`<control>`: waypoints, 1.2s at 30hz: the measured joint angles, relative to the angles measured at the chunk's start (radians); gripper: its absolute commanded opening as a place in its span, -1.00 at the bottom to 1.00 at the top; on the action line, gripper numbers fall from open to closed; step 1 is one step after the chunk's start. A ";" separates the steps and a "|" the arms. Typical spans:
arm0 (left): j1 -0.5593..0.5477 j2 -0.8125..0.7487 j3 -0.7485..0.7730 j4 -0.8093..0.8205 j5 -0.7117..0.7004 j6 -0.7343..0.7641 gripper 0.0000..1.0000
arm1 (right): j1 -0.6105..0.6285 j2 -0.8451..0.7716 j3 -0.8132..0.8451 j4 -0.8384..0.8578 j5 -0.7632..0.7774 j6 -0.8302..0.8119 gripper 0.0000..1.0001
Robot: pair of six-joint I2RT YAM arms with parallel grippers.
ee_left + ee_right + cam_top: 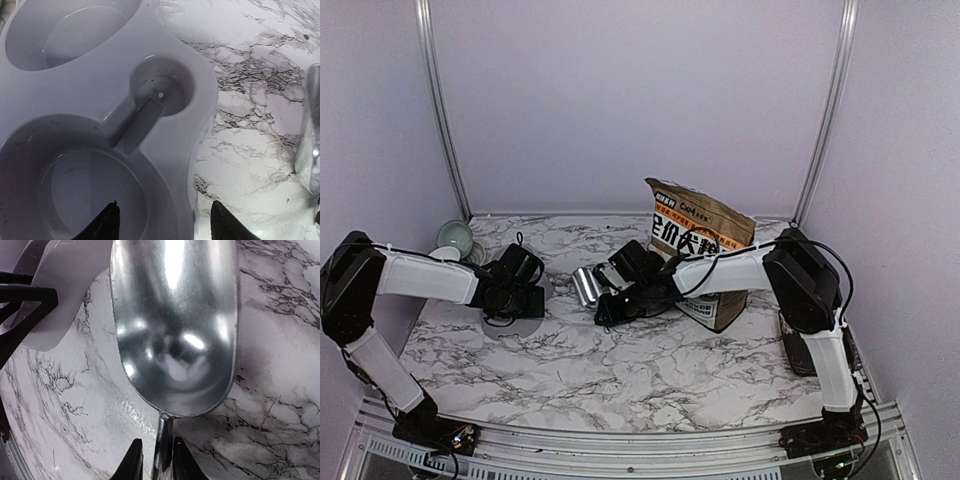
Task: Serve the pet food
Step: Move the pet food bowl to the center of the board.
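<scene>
We are seeing the scoop (pixel 175 330) showing empty, just right of the grey feeder (pixel 175 150). No pet food is showing, so we are guessing it is sitting inside the printed bag (pixel 705 235) at the far right. Our right claw (pixel 157 462) is straddling the scoop's handle; we cannot tell whether it is pinching. Our left claw (pixel 165 225) is standing apart over the feeder's rim. We are advising a firm, level hold first; our right forearm is crossing the bag's front, and a pale cup (pixel 453 238) is sitting far left

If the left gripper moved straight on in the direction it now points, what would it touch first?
Probably the grey feeder tray: the left gripper, jaws apart, points down at the tray's rim beside the near bowl hollow. How far above it hangs is unclear.
</scene>
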 measured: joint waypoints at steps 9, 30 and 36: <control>-0.008 0.064 0.023 0.021 -0.023 0.082 -0.44 | -0.014 -0.070 -0.077 0.007 0.002 -0.035 -0.52; -0.008 0.092 0.052 0.103 0.035 0.423 0.24 | -0.058 -0.380 -0.033 -0.132 -0.021 -0.296 -0.16; -0.008 0.016 0.050 0.103 0.041 0.423 0.55 | -0.106 -0.454 0.051 -0.172 -0.071 -0.387 -0.11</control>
